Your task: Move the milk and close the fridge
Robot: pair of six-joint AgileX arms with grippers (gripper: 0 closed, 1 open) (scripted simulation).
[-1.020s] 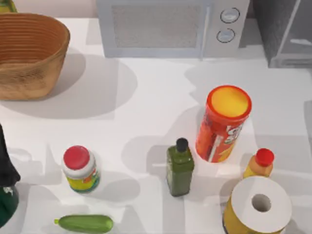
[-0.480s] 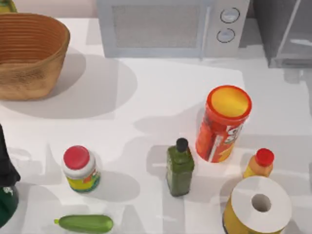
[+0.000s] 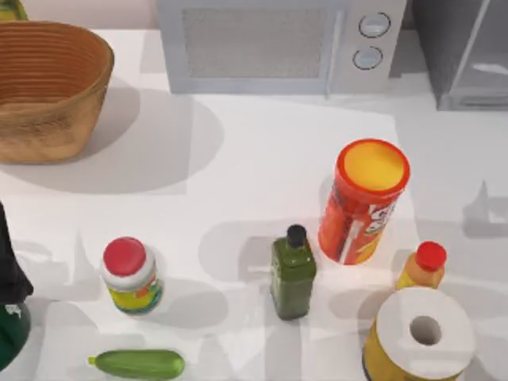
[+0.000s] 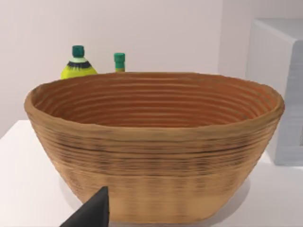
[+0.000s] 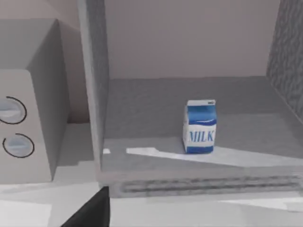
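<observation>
The milk [image 5: 199, 126], a small carton with a blue top and blue lettering, stands upright on the grey floor inside the fridge [image 5: 156, 104]. In the right wrist view I look straight into the cabinet, with a dark part of my right gripper [image 5: 92, 210] in front of it, apart from the carton. From above, the fridge [image 3: 456, 48] sits at the back right corner with its front open. My left arm [image 3: 9, 294] is parked at the left edge, and its gripper [image 4: 92, 213] faces a wicker basket.
The grey microwave [image 3: 278, 44] stands just left of the fridge. The wicker basket [image 3: 48, 87] is at the back left. Nearer the front stand a red chips can [image 3: 363, 202], green bottle [image 3: 293, 274], red-capped jar [image 3: 129, 274], cucumber [image 3: 136, 363], paper roll [image 3: 421, 333] and orange bottle [image 3: 425, 266].
The shadows over the right half of the table have shifted toward the front right. None of the things on the table has moved.
</observation>
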